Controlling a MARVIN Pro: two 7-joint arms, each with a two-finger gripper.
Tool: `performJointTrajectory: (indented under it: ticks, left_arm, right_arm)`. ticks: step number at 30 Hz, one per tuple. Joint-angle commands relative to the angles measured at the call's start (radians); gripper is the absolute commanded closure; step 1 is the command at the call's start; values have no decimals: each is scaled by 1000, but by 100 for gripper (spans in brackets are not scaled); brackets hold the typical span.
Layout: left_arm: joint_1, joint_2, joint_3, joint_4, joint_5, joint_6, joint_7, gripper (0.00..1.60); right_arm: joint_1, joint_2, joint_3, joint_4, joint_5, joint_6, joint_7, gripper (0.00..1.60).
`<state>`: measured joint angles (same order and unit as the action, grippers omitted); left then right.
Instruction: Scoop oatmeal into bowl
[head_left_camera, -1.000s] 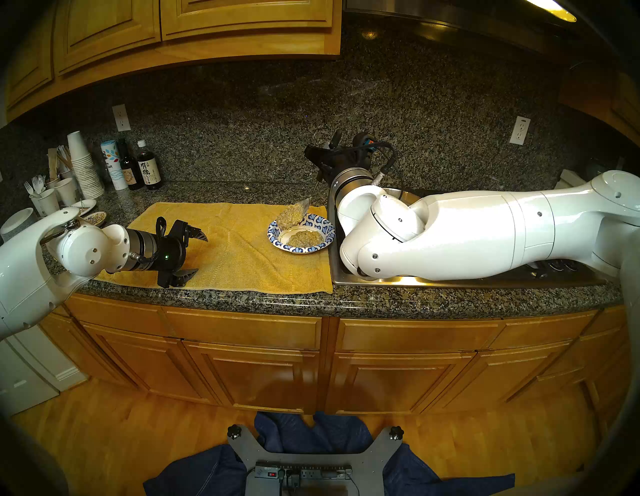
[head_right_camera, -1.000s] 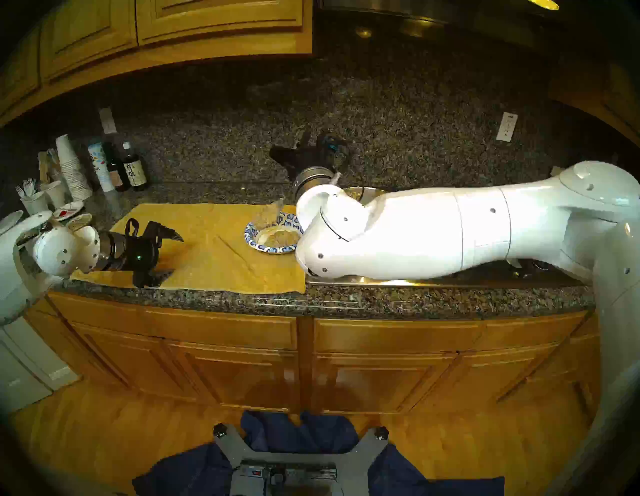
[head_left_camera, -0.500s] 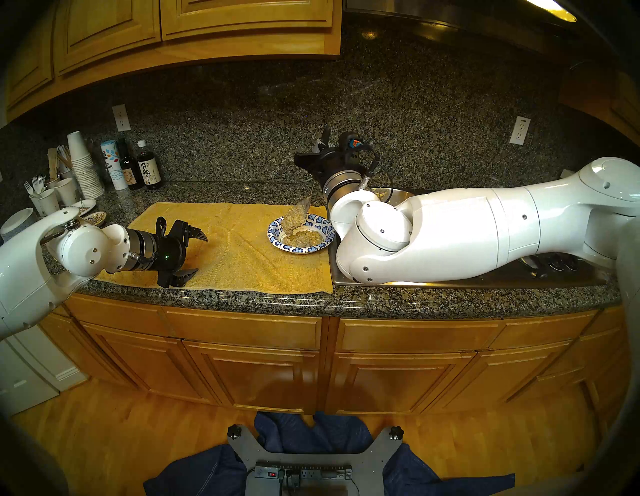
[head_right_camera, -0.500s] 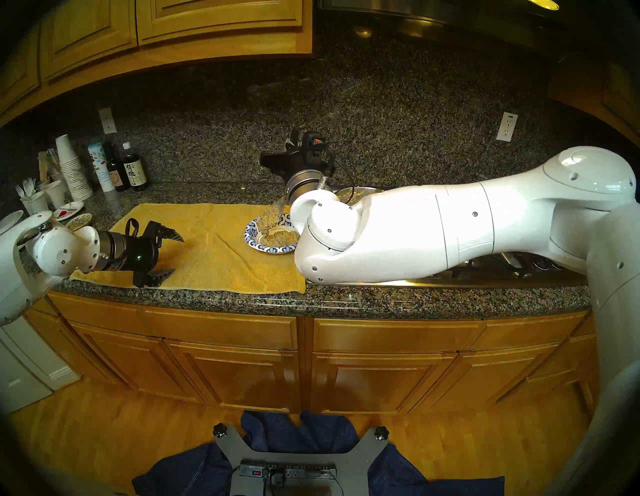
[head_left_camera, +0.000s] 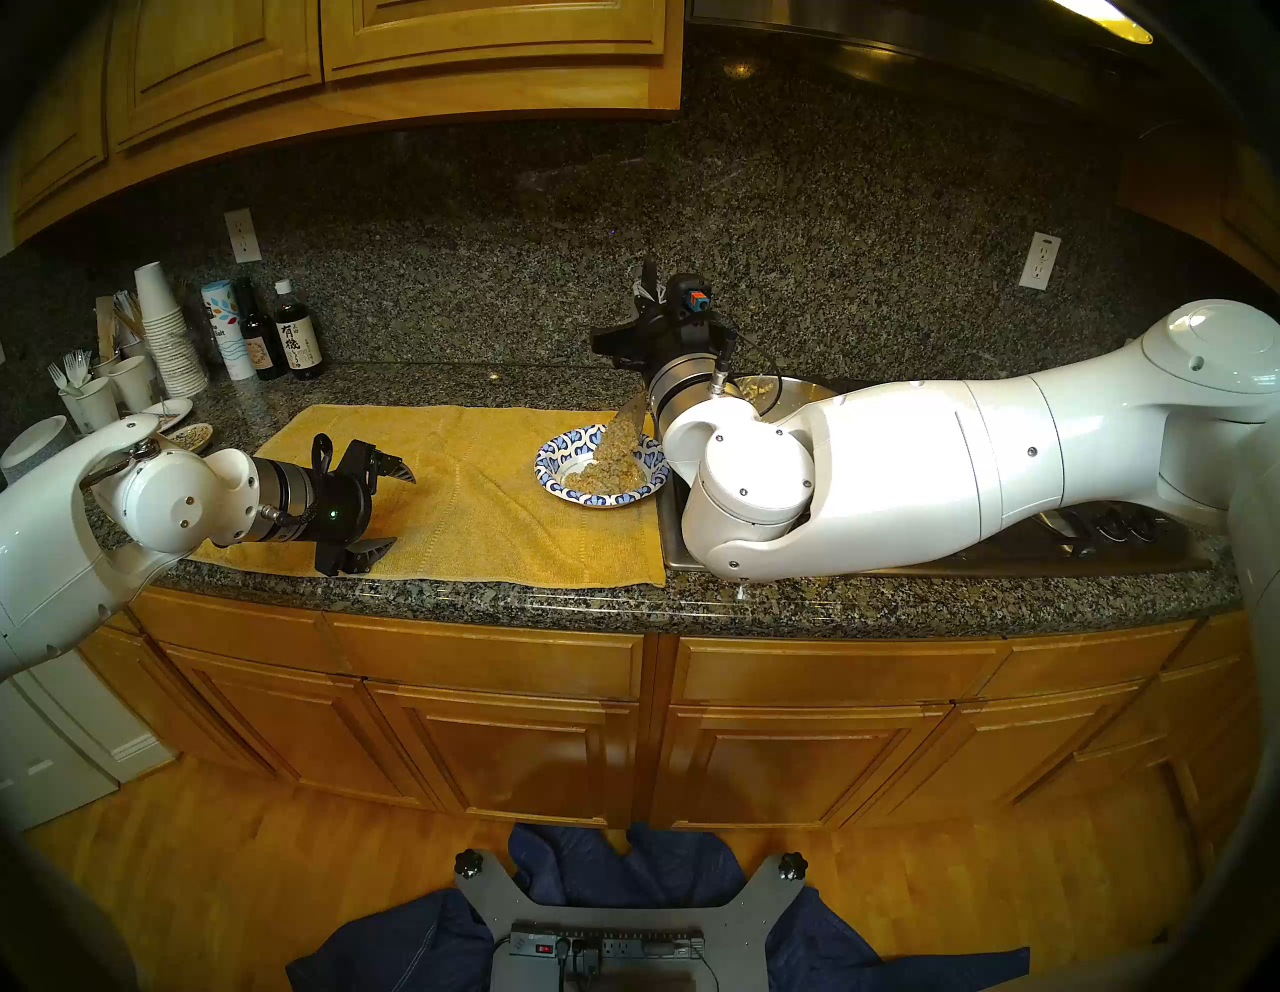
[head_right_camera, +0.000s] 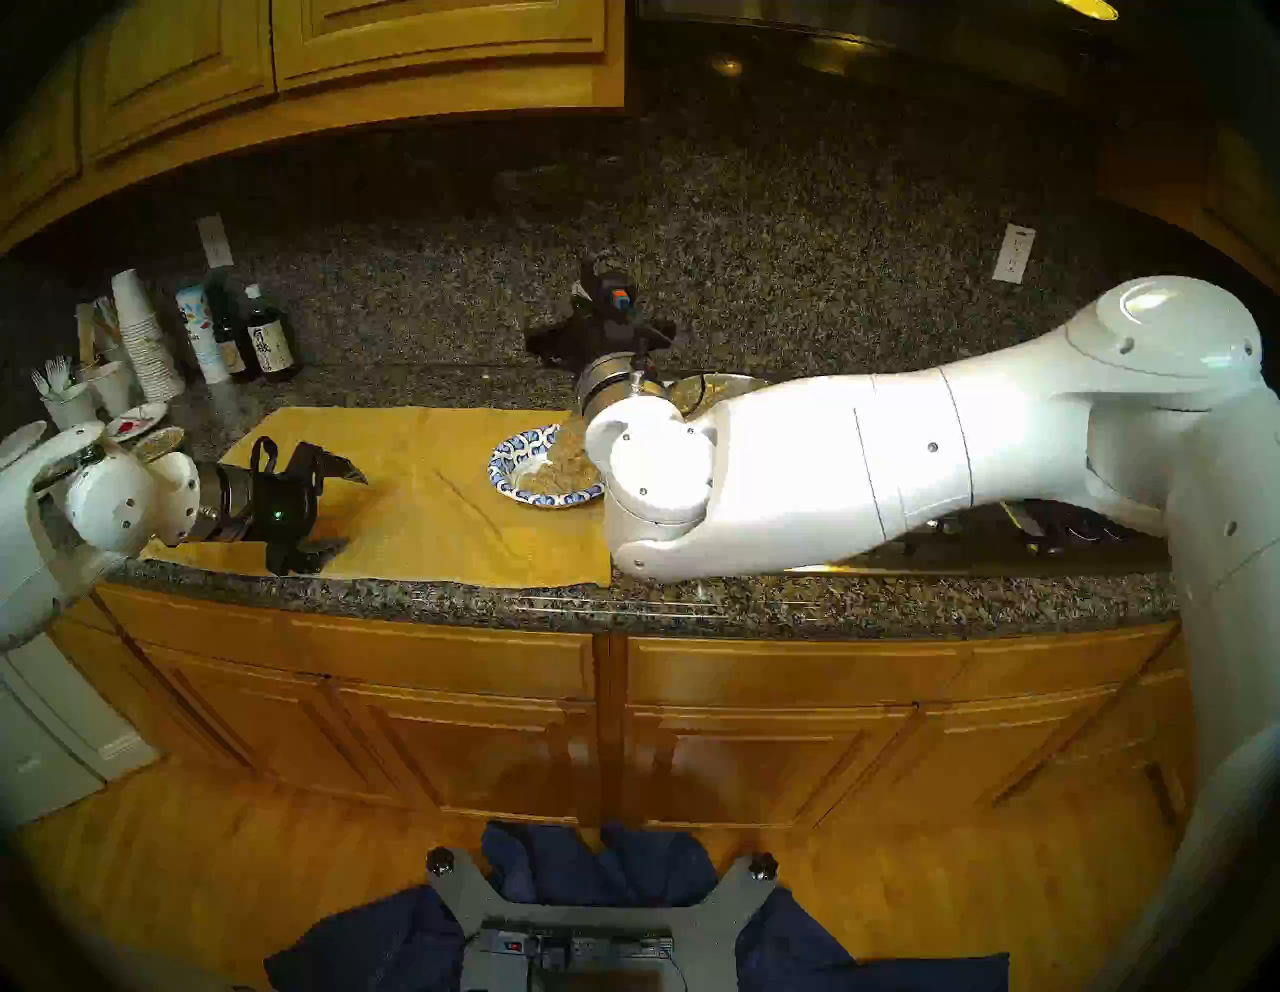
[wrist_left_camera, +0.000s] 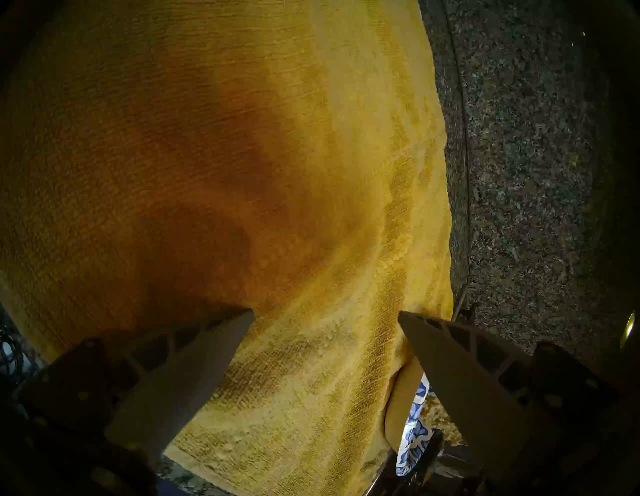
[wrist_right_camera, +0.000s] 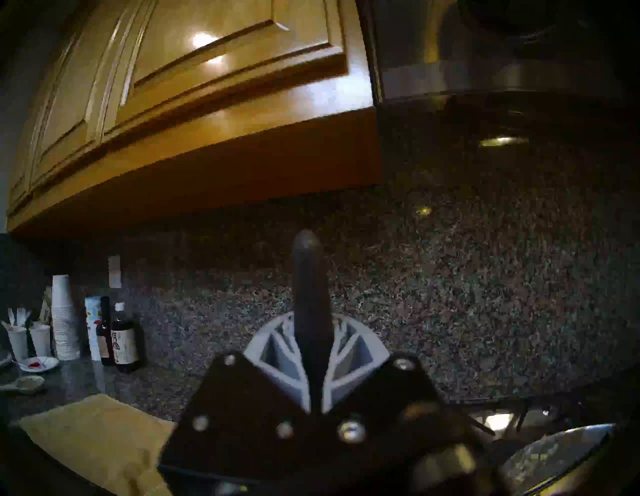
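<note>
Tipped further now, spoon (head_left_camera: 629, 414) in the right gripper's (wrist_right_camera: 313, 360) clamped jaws sheds oatmeal (head_left_camera: 609, 465) into bowl (head_left_camera: 558, 458).

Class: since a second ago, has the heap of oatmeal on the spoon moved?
Yes. The oatmeal has slid off the spoon down into the bowl, which stayed put.

My left gripper (head_left_camera: 388, 509) hangs spread wide; my right gripper (wrist_right_camera: 313, 363) is clamped, pointing slightly upward.

- One bowl (head_left_camera: 601, 466) holding oatmeal (head_left_camera: 609, 474)
- One yellow towel (head_left_camera: 457, 499)
- Two dark bottles (head_left_camera: 296, 332)
- One pot (head_left_camera: 776, 391)
- Two small plates (head_left_camera: 181, 421)
- Two wall outlets (head_left_camera: 242, 235)
</note>
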<state>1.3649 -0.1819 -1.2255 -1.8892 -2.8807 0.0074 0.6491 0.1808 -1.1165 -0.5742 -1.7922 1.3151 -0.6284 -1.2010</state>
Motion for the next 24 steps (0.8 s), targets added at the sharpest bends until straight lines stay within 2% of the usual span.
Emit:
performJointTrajectory:
  ticks: [1, 14, 15, 16, 19, 20, 24]
  left_arm:
    - [-2, -1, -2, 2, 1, 0, -1, 0]
    - [-2, -2, -2, 2, 1, 0, 0, 0]
    - [-2, -2, -2, 2, 1, 0, 0, 0]
    - [-2, -2, -2, 2, 1, 0, 0, 0]
    - [-2, -2, -2, 2, 1, 0, 0, 0]
    - [-3, -2, -2, 2, 1, 0, 0, 0]
    - [-3, -2, -2, 2, 1, 0, 0, 0]
  right_arm:
    - [37, -27, 15, 20, -116, 45, -116, 160]
    - [-4, -32, 45, 19, -248, 119, -197, 160]
    - [-2, -37, 40, 15, -268, 122, -225, 160]
    - [-6, -24, 45, 12, -279, 134, -189, 160]
    - [-2, -37, 23, -1, -334, 163, -244, 160]
    - [-14, -27, 32, -4, -348, 181, -217, 160]
    - [-38, -36, 32, -9, -397, 211, -266, 160]
